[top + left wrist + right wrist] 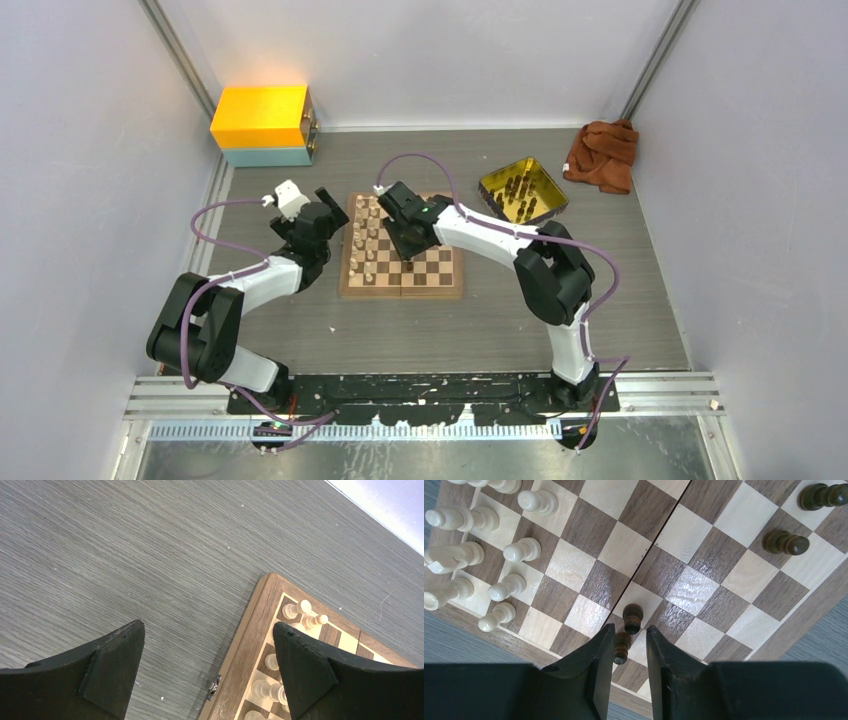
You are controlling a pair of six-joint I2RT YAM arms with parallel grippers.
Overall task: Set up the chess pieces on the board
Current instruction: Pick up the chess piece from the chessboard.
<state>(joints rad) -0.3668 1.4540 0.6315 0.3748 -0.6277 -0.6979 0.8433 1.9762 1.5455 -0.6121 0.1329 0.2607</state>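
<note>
The board lies mid-table, with pale chess pieces in two rows along its left side. My right gripper hangs low over the board's middle, open. One dark pawn stands between its fingers, against the left one and apart from the right. A second dark pawn stands just past the fingertips, and two more dark pieces stand at the far right. My left gripper is wide open and empty, over the table beside the board's left border.
A yellow tray behind the board on the right holds several dark pieces. A brown cloth lies at the back right. A yellow and teal box stands at the back left. White walls close in both sides.
</note>
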